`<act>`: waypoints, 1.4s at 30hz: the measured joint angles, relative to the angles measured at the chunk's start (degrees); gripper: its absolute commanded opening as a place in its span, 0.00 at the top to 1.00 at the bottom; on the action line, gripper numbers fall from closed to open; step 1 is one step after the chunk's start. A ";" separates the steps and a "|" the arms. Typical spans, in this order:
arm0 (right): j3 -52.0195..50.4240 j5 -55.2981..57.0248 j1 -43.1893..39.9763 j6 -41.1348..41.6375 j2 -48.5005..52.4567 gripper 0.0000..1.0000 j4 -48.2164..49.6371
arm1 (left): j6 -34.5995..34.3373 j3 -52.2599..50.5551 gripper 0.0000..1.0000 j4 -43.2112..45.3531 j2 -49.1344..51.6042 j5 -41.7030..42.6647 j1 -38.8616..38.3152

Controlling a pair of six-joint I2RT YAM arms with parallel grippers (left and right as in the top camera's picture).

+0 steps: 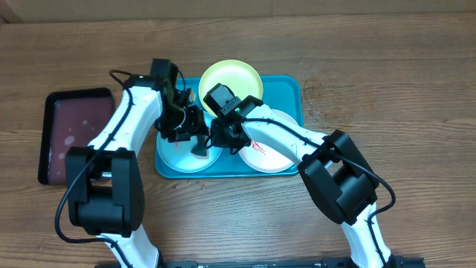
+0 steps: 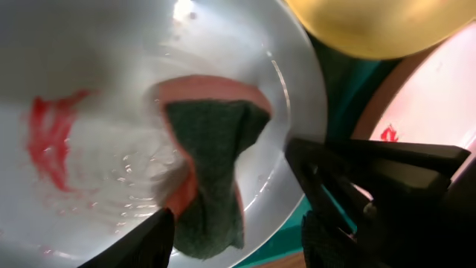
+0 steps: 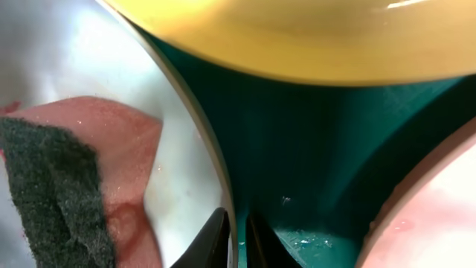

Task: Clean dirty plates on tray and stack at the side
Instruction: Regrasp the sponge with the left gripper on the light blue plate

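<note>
One glossy plate (image 3: 186,186), rim pinched by right gripper (image 3: 236,238); left gripper (image 2: 238,238), seemingly released, straddles scratchy sponge (image 2: 212,156).

Overhead, the left arm (image 1: 137,112) and right arm (image 1: 290,138) hide part of the pale blue plate (image 1: 177,161); the sponge (image 1: 201,151) is a mere sliver. The left wrist view's top edge crops the blurred yellow-green plate (image 2: 372,26).

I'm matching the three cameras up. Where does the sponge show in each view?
Overhead: the sponge lies on the pale blue plate, left of centre, between the two arms.
Left wrist: the sponge is at centre, dark green side up, on that plate.
Right wrist: the sponge is at the lower left edge.
Shared landmark: the yellow-green plate, along the top of the left wrist and right wrist views.
</note>
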 measured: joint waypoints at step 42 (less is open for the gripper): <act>0.00 -2.45 -0.70 0.02 0.11 0.89 -0.50 | -4.11 -0.76 0.96 3.04 5.53 -26.05 -1.38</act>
